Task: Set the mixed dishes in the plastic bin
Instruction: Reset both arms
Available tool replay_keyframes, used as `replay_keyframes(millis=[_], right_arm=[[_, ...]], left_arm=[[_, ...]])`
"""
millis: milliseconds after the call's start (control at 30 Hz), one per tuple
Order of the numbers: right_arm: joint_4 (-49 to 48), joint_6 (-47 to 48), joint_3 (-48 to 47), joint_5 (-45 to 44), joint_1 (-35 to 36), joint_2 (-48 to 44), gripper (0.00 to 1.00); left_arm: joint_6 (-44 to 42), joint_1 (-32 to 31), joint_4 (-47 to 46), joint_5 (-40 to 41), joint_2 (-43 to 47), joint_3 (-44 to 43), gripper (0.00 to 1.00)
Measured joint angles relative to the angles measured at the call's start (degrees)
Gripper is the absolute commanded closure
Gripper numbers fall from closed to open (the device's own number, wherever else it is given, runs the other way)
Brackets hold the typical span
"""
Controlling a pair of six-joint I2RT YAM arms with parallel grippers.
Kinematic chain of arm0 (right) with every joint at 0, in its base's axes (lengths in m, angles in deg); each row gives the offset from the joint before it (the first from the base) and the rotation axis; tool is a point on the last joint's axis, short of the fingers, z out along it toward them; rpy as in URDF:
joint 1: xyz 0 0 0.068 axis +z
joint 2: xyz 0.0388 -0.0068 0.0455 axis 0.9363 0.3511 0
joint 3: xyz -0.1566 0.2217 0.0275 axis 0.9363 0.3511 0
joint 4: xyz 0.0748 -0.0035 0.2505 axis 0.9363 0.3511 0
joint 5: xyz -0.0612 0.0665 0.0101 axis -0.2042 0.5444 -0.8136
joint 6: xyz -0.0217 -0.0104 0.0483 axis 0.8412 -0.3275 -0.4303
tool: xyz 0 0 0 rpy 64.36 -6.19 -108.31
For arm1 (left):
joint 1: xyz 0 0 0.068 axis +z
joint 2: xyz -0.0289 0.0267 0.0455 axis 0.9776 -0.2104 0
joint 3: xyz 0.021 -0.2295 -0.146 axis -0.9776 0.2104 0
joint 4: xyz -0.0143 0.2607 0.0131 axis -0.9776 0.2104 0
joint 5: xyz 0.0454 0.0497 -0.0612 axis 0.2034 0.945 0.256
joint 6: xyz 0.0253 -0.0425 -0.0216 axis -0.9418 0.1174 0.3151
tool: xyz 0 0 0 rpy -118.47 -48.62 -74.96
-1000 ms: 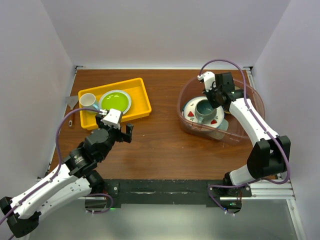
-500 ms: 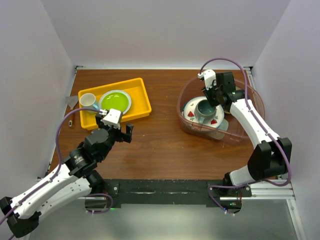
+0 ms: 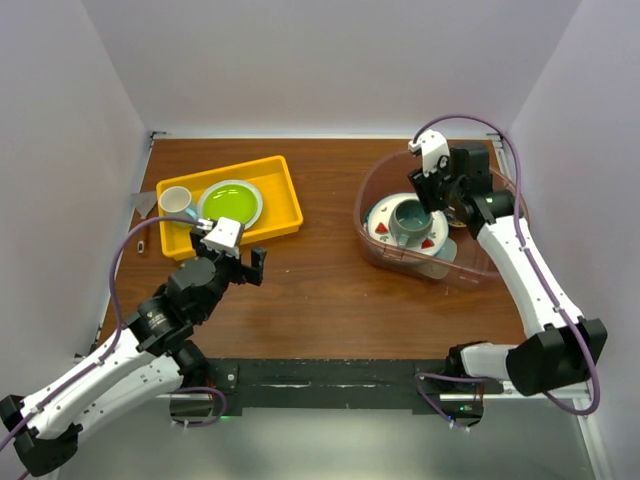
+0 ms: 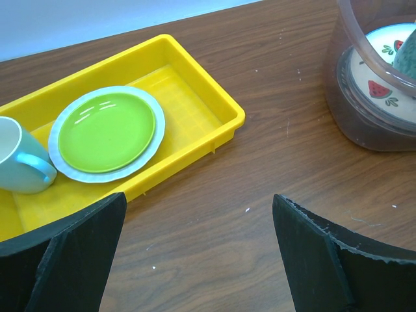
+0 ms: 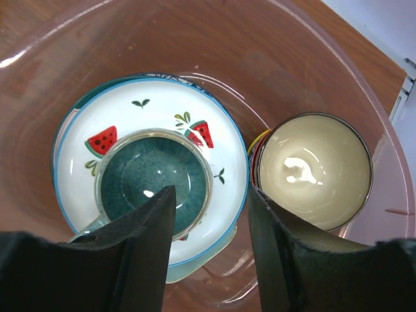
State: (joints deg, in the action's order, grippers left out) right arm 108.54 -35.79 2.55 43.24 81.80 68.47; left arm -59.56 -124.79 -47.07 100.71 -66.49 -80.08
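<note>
Right gripper (image 3: 428, 196), top view: it hangs over the plastic bin (image 3: 372, 190) at the right of the table (image 3: 330, 285), pointing down at the grey-green mug (image 3: 410, 220). Can't judge the jaw gap from here. The mug stands upright on the white plate with red marks (image 3: 381, 228), inside the bin. Left gripper (image 3: 240, 266) is at the table's left, just in front of the yellow tray (image 3: 290, 195), fingers spread, nothing between them. The tray holds a green plate (image 3: 232, 203) and a pale blue cup (image 3: 176, 200).

Left wrist view: left gripper (image 4: 198, 260) has its jaws wide apart over bare wood, empty. The yellow tray (image 4: 218, 101) lies ahead with the green plate (image 4: 107, 130) flat in it and the pale blue cup (image 4: 19, 159) at its left end. The bin (image 4: 351, 97) is at top right, the marked plate (image 4: 377, 78) showing through its wall.

Right wrist view: right gripper (image 5: 211, 250) has its jaws apart, gripping nothing, above the bin floor. Mug (image 5: 153, 179) sits on the white plate (image 5: 162, 110), which carries watermelon prints. The tan bowl (image 5: 315, 169) sits just right of the plate, touching or nearly. A pale mint edge (image 5: 192, 270) peeks from under the plate. Bin wall (image 5: 214, 39) curves around all of it.
</note>
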Motion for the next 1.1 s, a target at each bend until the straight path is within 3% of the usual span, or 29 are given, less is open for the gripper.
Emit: replay_keyframes(millis=[100, 333, 633, 1100], right_arm=[[0.6, -0.5, 0.0, 1.2, 0.0, -2.2, 0.37], [2.1, -1.8, -0.1, 5.5, -0.7, -9.0, 0.02], [1.6, -4.9, -0.1, 12.2, -2.3, -17.2, 0.02], [-1.6, -19.1, -0.2, 15.1, -2.6, -18.4, 0.02]], left_arm=[[0.0, 0.0, 0.0, -0.5, 0.5, 0.0, 0.0], [1.5, 0.0, 0.1, -2.1, 1.2, -0.3, 0.0], [4.2, 0.2, 0.8, -2.9, 0.4, -5.8, 0.0], [7.1, 1.9, 3.9, -3.0, -3.4, -15.7, 0.0]])
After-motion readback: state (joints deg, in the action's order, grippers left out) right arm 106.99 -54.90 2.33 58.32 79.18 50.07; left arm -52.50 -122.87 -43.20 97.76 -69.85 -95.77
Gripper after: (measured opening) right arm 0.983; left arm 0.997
